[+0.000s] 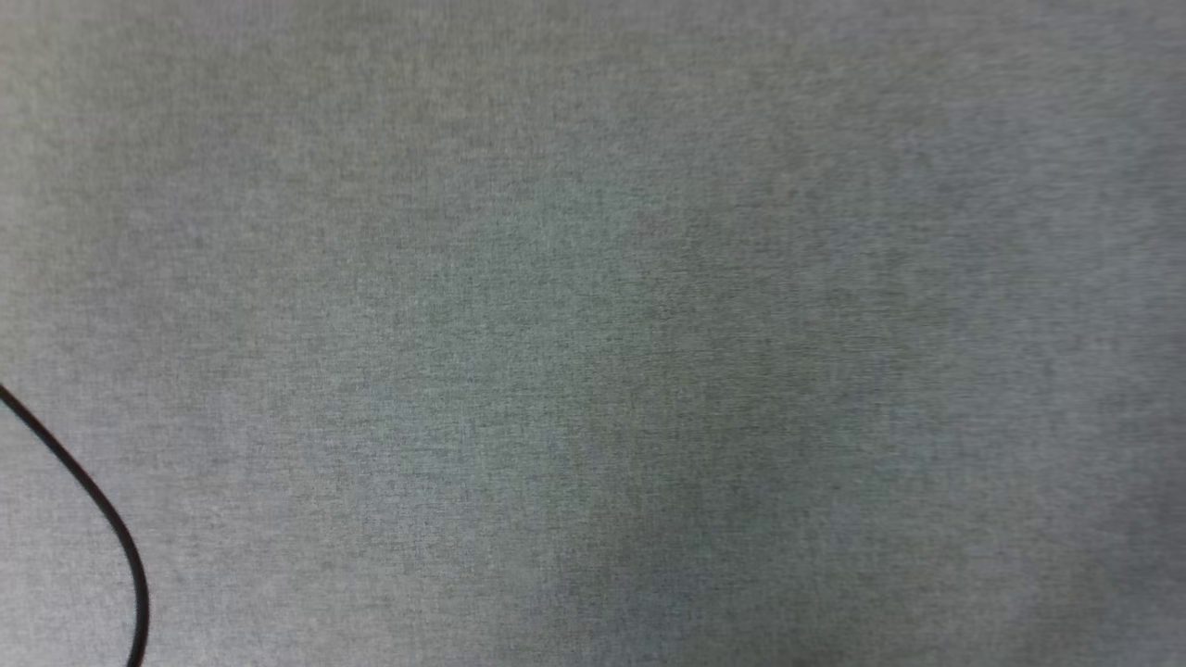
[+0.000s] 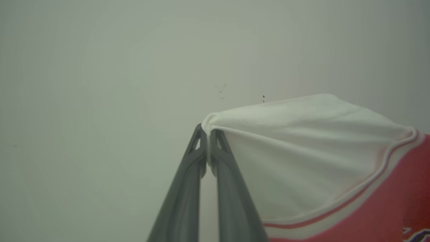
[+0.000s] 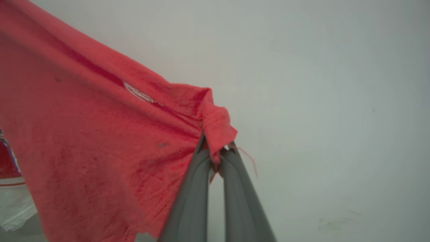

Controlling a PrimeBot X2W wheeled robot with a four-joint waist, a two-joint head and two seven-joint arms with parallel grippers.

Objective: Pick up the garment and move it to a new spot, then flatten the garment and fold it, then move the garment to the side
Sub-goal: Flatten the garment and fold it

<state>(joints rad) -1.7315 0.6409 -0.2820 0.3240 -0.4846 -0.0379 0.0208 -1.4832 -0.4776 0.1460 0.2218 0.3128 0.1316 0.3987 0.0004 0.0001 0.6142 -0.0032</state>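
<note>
Grey fabric surface (image 1: 593, 278) is lying ahead; left claw (image 2: 208, 134) is pinching the shirt (image 2: 302, 161) by its white sleeve, right claw (image 3: 217, 154) is clamping a red hemmed corner, shirt stretching between both arms.

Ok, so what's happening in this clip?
The robot holds the garment with both arms. The left end effector is shut on the edge of a white sleeve, and the right end effector is shut on a red hem corner. The cloth runs taut away from each, so it looks gripped for carrying or spreading. The head view looks at a grey surface with a black cable at lower left.
</note>
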